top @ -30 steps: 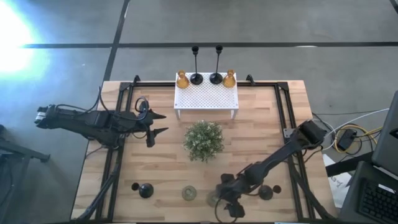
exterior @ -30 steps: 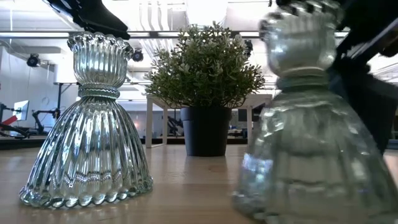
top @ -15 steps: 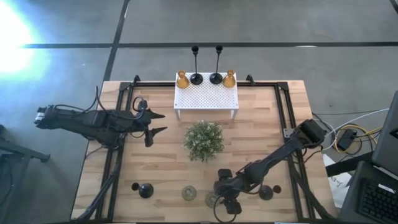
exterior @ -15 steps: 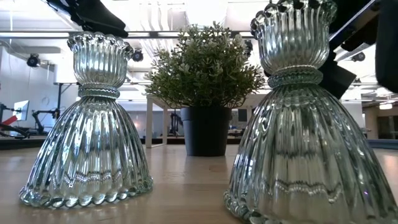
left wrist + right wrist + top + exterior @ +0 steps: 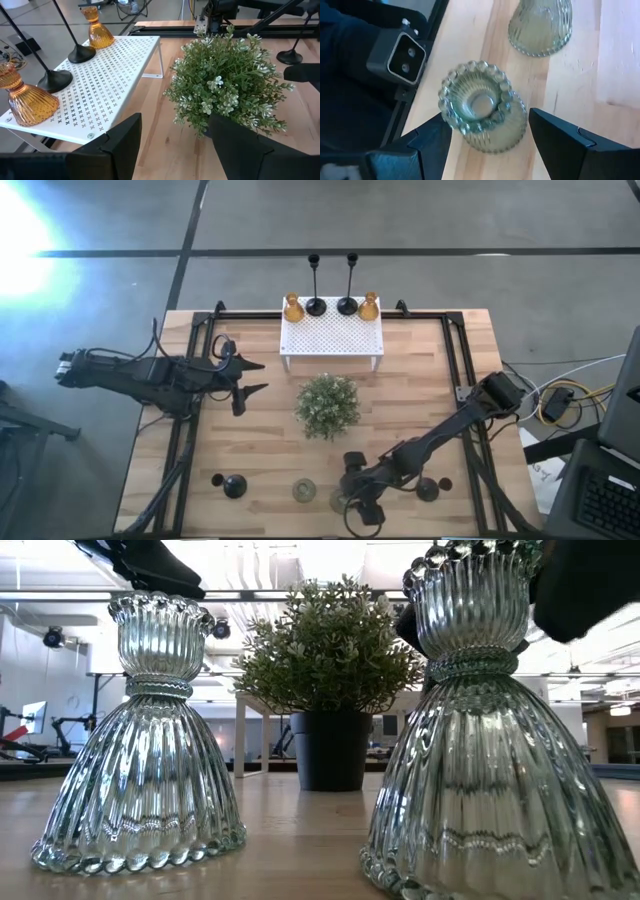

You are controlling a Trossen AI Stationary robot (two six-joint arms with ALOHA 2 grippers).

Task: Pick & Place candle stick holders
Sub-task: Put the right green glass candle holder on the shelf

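A pale greenish glass holder [image 5: 341, 500] stands upright on its base near the table's front edge. It also shows in the right wrist view [image 5: 477, 102] and close up in the low view [image 5: 490, 740]. My right gripper [image 5: 487, 117] is open above it, with one finger on each side of its upper cup. Its twin [image 5: 304, 490] stands just to its left, also in the low view [image 5: 150, 740]. Two amber holders [image 5: 292, 308] [image 5: 368, 307] and two tall black ones [image 5: 316, 305] stand on the white stand [image 5: 331, 335]. My left gripper [image 5: 252, 377] waits open at the table's left. My right gripper comes at the greenish holder from above, pointing down. Its fingers [image 5: 436, 140] stand on either side of the beaded upper cup [image 5: 451, 95]. I cannot tell whether they touch it. The holder stands upright on the table.
A bushy green plant [image 5: 327, 405] stands at the table's middle. Tall black holders stand near the front edge at the left [image 5: 235, 486] and the right [image 5: 428, 489]. The low camera's housing [image 5: 395, 57] sits at the table's near edge beside the holder.
My right gripper has gone a little toward the table's left edge. The holder was in motion a second ago and now stands still and upright on the table beside its twin.
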